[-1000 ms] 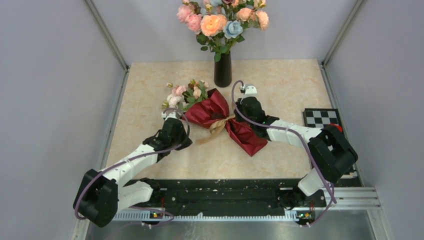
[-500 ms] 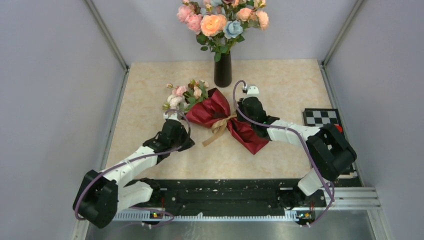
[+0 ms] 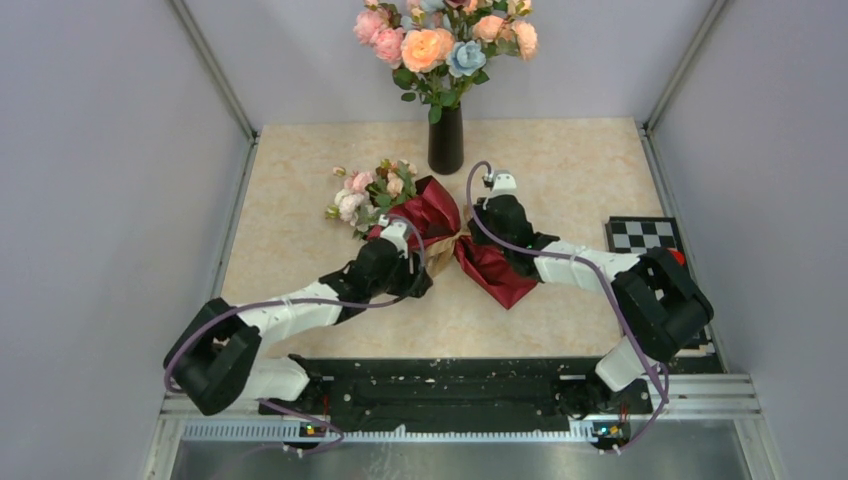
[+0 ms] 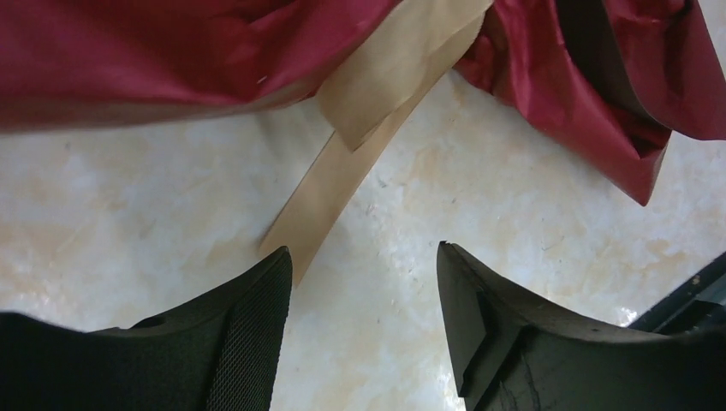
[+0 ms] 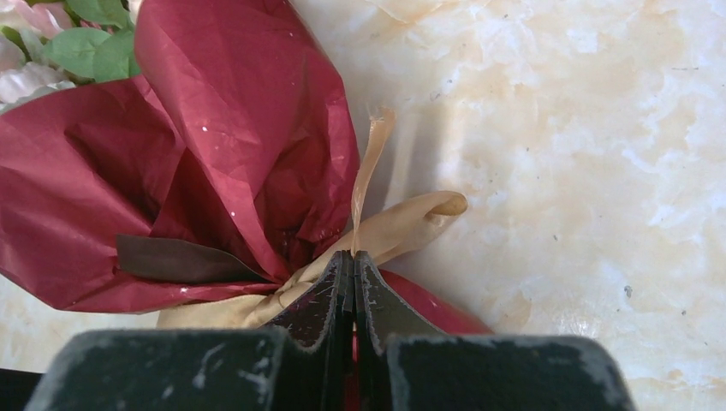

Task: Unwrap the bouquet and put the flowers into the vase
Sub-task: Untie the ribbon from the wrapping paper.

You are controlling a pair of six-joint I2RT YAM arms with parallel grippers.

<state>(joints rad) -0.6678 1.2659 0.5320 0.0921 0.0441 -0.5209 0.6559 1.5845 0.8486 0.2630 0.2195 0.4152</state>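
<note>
On the tabletop [image 3: 560, 170], the bouquet [image 3: 430, 215] lies on its side in maroon paper. The flowers [image 3: 368, 188] spill from its wide end, the end pointing away from the right arm. The vase [image 3: 446, 140] stands upright behind the bouquet, apart from it (it already holds bigger peach, pink and blue blooms). The left end effector [image 4: 363, 257] sits at the bouquet's near side, just below its waist. Its jaws are partway open with nothing between them, only bare tabletop in the gap. A loose tan ribbon [image 4: 338, 171] tail runs down from the wrap and ends right by one fingertip; contact unclear. The right end effector [image 5: 353, 261] is at the bouquet's waist from the opposite side. Its fingers are pressed fully together at the ribbon knot, and one thin strand rises from between the tips, so it looks pinched.
</note>
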